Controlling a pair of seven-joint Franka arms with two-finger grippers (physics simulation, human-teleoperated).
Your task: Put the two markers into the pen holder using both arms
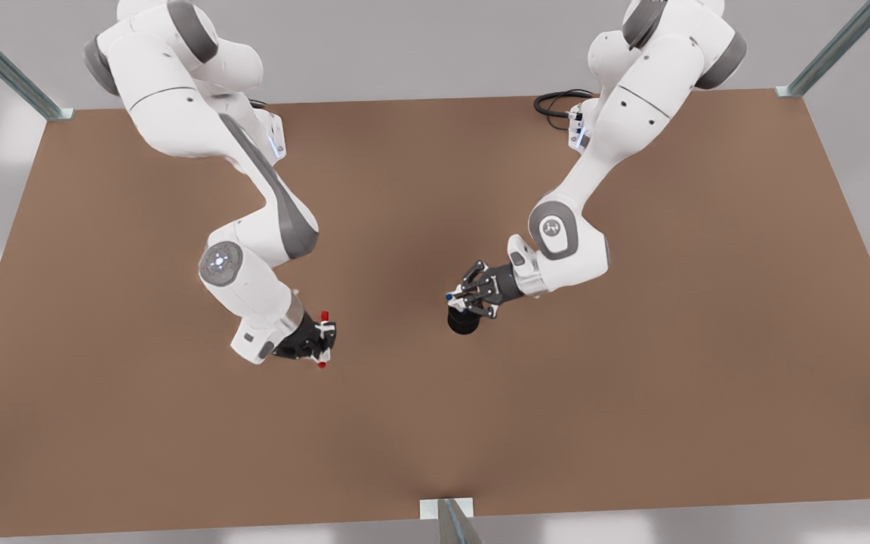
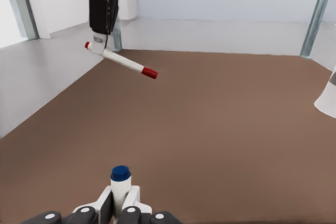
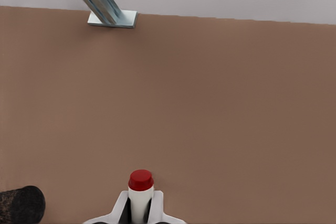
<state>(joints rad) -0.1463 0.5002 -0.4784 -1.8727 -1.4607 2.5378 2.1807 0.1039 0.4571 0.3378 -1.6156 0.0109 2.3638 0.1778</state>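
Now both arms are loaded. Left of centre in the front view, the right gripper is pinched on the red marker, red ends poking out either side of the fingers; its wrist camera shows the red cap rising between the pads with the pen holder off in the lower left corner. Just right of centre, the left gripper is clamped on the blue marker and hangs right above the pen holder, which stands on the brown table.

Where could this slip? The cup mouth looks narrow and the blue marker seems tilted in the grip, so a release off-axis could catch the rim and tip the light mesh cup over. The red marker, seen from the left wrist camera, sits slanted too; bringing it in while the other arm crowds the holder risks the grippers clashing.
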